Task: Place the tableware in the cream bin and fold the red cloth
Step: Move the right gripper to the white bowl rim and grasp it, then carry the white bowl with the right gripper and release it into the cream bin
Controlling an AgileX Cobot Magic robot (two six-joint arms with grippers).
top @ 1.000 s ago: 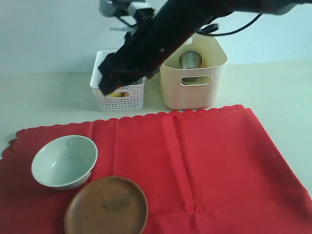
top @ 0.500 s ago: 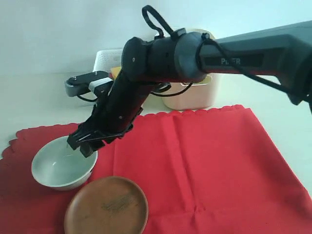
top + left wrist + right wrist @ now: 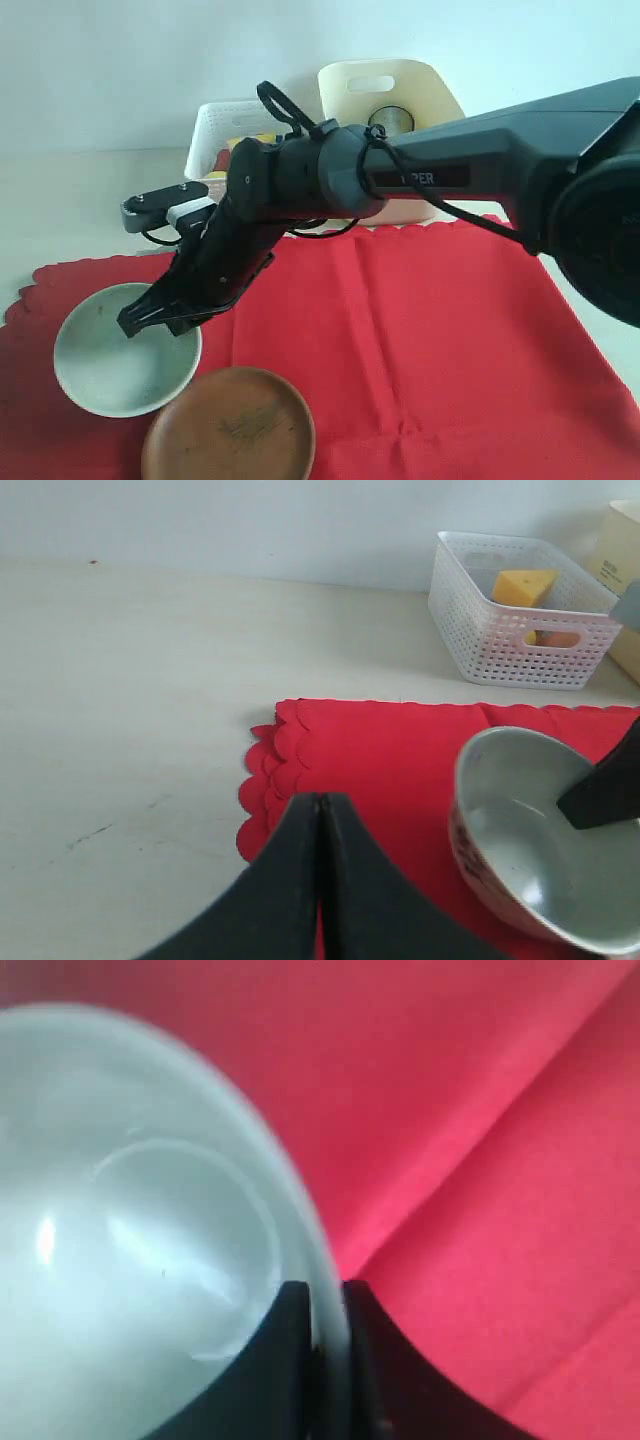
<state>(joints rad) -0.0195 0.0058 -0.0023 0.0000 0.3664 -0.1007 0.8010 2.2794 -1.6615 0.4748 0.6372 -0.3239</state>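
The pale green-white bowl (image 3: 118, 362) sits tilted on the red cloth (image 3: 420, 340) at the front left. My right gripper (image 3: 150, 318) reaches across and is shut on the bowl's rim (image 3: 325, 1290), one finger inside and one outside. The brown wooden plate (image 3: 230, 425) lies just in front of the bowl. The steel cup (image 3: 392, 120) stands inside the cream bin (image 3: 400, 95) at the back. My left gripper (image 3: 322, 810) is shut and empty, held off in front of the cloth, pointing toward its scalloped corner (image 3: 275, 770) and the bowl (image 3: 545, 840).
A white perforated basket (image 3: 215, 135) with toy foods, a cheese wedge (image 3: 525, 585) among them, stands left of the cream bin. Bare table (image 3: 130, 700) lies left of the cloth. The right arm (image 3: 420, 180) spans the middle of the scene.
The right arm swung down from the bins to the bowl and shut its fingers on the rim. The bowl has tipped and shifted slightly toward the front left.
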